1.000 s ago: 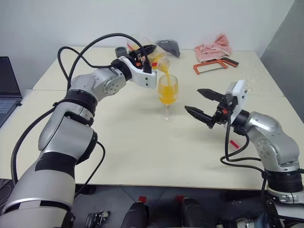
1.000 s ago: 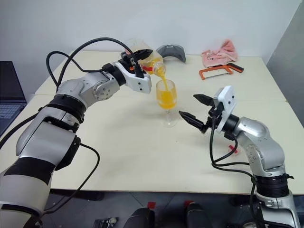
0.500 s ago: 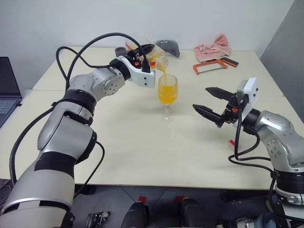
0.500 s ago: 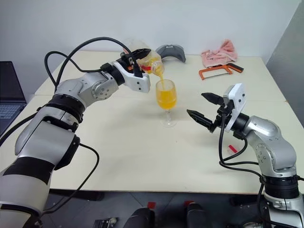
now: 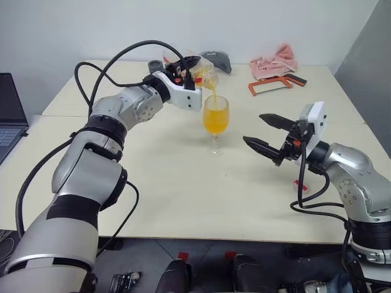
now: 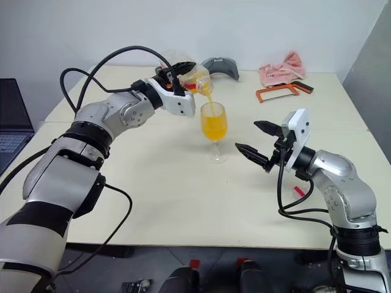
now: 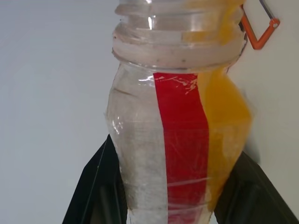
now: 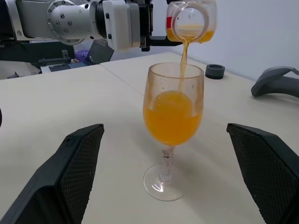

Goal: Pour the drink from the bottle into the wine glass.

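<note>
Half the glass (image 8: 173, 116) is full already (right gripper (image 5: 264, 133) gaping idle nearby), so I fear my left gripper (image 6: 178, 69), clamping the bottle (image 8: 192, 21), overtips and drink (image 8: 173, 117) spills.

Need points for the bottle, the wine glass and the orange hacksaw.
bottle (image 7: 180, 140): left wrist view, on the red label stripe.
wine glass (image 8: 173, 116): right wrist view, on the filled bowl.
orange hacksaw (image 5: 269, 86): left eye view, on the orange frame.
</note>
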You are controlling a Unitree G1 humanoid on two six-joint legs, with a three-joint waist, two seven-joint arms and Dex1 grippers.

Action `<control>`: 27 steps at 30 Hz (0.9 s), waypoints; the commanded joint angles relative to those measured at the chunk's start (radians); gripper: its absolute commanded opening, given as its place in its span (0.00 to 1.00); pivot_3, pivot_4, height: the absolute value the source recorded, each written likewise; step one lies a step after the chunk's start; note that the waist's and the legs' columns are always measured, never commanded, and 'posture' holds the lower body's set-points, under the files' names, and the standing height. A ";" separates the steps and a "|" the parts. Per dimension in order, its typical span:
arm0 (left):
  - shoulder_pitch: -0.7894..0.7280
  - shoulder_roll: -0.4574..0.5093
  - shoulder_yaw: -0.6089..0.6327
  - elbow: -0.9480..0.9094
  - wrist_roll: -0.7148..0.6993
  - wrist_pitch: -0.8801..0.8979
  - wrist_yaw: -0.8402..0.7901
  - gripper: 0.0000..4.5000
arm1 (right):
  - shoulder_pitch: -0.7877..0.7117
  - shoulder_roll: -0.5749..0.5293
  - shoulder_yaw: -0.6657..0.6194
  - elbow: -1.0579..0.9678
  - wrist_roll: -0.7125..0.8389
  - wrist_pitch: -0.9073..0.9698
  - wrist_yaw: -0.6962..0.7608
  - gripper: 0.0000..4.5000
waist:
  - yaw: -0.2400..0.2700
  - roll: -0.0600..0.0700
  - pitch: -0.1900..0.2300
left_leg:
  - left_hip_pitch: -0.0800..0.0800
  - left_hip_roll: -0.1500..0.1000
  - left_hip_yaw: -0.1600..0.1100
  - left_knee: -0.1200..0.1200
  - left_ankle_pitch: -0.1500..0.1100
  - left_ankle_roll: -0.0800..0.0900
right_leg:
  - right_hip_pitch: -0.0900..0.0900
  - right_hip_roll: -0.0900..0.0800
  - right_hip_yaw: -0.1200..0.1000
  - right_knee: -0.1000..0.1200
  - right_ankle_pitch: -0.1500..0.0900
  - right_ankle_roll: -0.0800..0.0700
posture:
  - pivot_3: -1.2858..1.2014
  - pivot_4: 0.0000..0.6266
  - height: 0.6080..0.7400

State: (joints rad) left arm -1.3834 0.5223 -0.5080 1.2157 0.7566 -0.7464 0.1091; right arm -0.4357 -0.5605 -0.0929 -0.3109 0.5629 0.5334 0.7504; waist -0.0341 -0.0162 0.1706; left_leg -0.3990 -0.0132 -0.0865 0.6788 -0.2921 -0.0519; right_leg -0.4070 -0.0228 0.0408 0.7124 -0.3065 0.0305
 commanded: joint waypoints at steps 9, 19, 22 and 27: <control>0.109 -0.075 0.275 -0.088 -0.417 0.066 -0.374 0.40 | -0.024 0.084 0.071 -0.087 -0.061 -0.065 -0.073 1.00 | -0.003 0.000 0.000 | 0.000 0.004 0.000 0.001 0.001 -0.001 | 0.000 0.000 0.000 0.001 0.000 0.000 | 0.52 0.24 1.00; 0.341 -0.048 0.550 -0.362 -0.795 0.424 -0.655 0.39 | -0.082 0.084 0.217 -0.150 -0.091 0.029 -0.060 1.00 | -0.041 0.000 0.000 | 0.002 0.006 -0.006 0.001 0.002 -0.003 | 0.000 0.001 0.000 0.002 0.000 0.000 | 0.52 0.24 1.00; 0.477 0.005 0.637 -0.459 -0.862 0.535 -0.648 0.39 | -0.141 0.143 0.289 -0.117 -0.114 0.077 -0.098 1.00 | -0.052 0.000 0.000 | 0.001 0.006 -0.010 0.001 0.002 -0.003 | 0.000 0.001 -0.002 0.003 0.000 0.000 | 0.52 0.24 1.00; 0.644 0.070 0.743 -0.557 -0.928 0.632 -0.613 0.39 | -0.240 0.264 0.408 -0.019 -0.180 0.106 -0.136 1.00 | -0.064 0.000 -0.001 | 0.003 0.007 -0.013 0.001 0.002 -0.003 | 0.000 0.001 -0.002 0.004 0.000 0.000 | 0.52 0.24 1.00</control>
State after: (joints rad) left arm -0.7392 0.5658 0.1797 0.7234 -0.1309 -0.1291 -0.5205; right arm -0.6423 -0.3224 0.2823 -0.3422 0.4051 0.6412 0.6307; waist -0.0984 -0.0163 0.1699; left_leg -0.3964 -0.0062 -0.1004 0.6796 -0.2902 -0.0553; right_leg -0.4073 -0.0222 0.0384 0.7166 -0.3064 0.0302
